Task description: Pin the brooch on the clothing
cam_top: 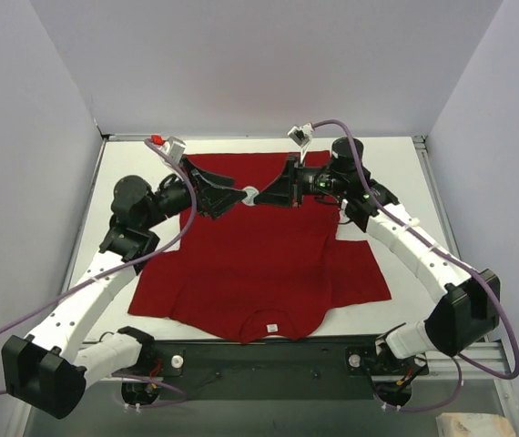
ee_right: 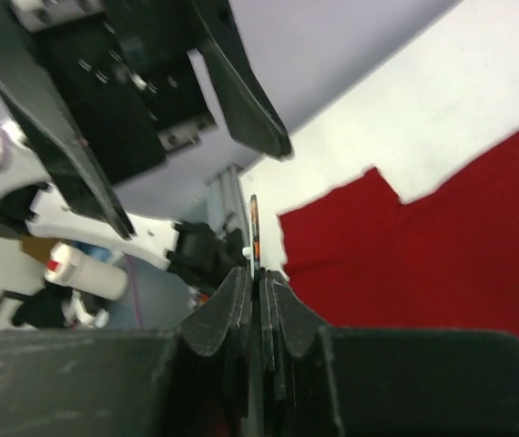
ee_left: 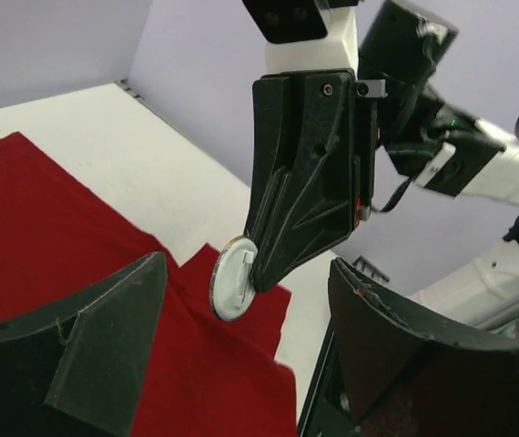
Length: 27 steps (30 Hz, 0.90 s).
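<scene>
**Top external.** Shows the left gripper point(cam_top: 234, 195) and the right gripper point(cam_top: 261, 193) nose to nose over the far part of the red T-shirt point(cam_top: 259, 264). Shirt spread flat on the white table point(cam_top: 396, 182), collar and white label point(cam_top: 272, 326) toward the arm bases. Between the two tips, the brooch point(cam_top: 249, 194), only a pale speck here. Too small in this view to tell which tip has it, or whether it touches the cloth.

**Left wrist.** Settles both. Own fingers point(ee_left: 105, 346) spread wide on either side, touching nothing. Right gripper's tips pinching the disc point(ee_left: 230, 289) by its rim, pale back face turned this way. A bar across that face is probably the pin, though blurred. Disc hanging clear above the shirt's edge.

**Right wrist.** Adds the edge-on look: tips pressed together, the disc point(ee_right: 253, 228) a thin line standing out past them. Open fingers point(ee_right: 241, 91) of the left gripper beyond, red cloth off to the right.

**Doing the step well, as judged.**
- Keep the pinch firm on the rim.
- Bring the spread fingers in around the disc and close them on it before the right gripper lets go.
- Turn the pin side toward the fabric and lower slowly onto a flat, unwrinkled patch.
- Use the free gripper to hold the cloth taut.
</scene>
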{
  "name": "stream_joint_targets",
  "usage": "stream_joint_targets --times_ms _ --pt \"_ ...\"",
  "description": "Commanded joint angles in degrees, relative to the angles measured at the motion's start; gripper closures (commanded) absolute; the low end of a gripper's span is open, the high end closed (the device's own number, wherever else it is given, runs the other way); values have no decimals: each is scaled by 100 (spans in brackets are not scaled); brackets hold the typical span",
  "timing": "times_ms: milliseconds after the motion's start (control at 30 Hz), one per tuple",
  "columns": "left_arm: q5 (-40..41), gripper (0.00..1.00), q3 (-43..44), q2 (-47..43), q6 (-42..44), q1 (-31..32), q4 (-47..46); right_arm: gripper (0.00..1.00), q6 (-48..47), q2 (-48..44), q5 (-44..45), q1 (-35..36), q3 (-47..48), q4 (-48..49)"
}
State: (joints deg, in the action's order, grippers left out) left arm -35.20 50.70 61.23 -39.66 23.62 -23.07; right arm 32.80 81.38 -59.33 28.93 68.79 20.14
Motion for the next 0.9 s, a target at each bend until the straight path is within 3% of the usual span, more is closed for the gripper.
stream_joint_targets --times_ms 0,100,233,433,667,767,867 --pt "-1172 19 844 169 1380 -217 2093 100 -2320 53 -325 -107 617 -2829" --pt "-1682 20 1389 485 2022 -235 3585 100 -2925 158 -430 -124 854 -3621" --pt "-2096 21 1881 854 2585 -235 4503 100 -3674 316 -667 -54 1153 -4595" --pt "-3044 23 2032 1241 2867 -217 4978 100 -4377 781 -826 183 1803 -5624" --pt "-3089 30 1979 1277 3017 -129 5128 100 -4510 1037 -703 500 2208 -5898" --pt "-3107 43 1997 1312 3043 -103 5163 100 -4615 1186 -668 570 2410 -6118" --pt "-3116 48 2049 1382 3113 -50 5242 100 -4677 1310 -615 632 2577 -6329"
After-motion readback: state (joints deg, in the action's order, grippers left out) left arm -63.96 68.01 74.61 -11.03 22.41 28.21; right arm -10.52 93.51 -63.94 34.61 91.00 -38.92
